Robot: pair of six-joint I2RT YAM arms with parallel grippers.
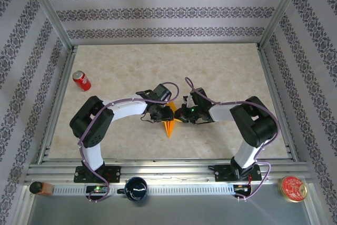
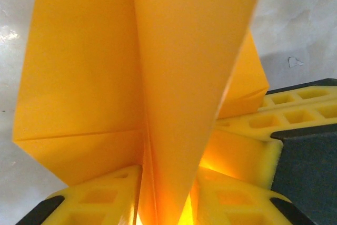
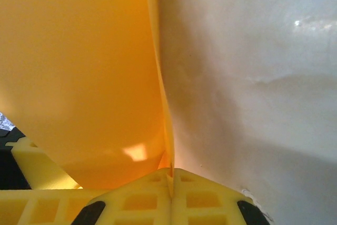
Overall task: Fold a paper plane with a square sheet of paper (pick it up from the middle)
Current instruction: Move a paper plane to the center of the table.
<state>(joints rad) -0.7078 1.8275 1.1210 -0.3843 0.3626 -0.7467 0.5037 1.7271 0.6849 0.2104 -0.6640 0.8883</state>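
Note:
The square sheet of paper stands folded into a slim orange-yellow paper plane (image 1: 169,126) at the middle of the table, its tip pointing toward the near edge. In the left wrist view its upright ridge (image 2: 184,77) rises between the yellow fingers (image 2: 105,196), with flat wings spread on either side. My left gripper (image 1: 159,114) (image 2: 168,206) stands slightly open around that ridge, and light shows beside the paper. My right gripper (image 1: 181,115) (image 3: 170,185) comes from the other side, its fingers shut on a thin edge of the plane (image 3: 79,67).
A red soda can (image 1: 81,80) lies at the table's far left. On the near rail sit a brown bottle (image 1: 41,188), a dark round object (image 1: 136,188) and a red tin (image 1: 293,188). Metal frame posts and patterned walls enclose the table (image 1: 221,72).

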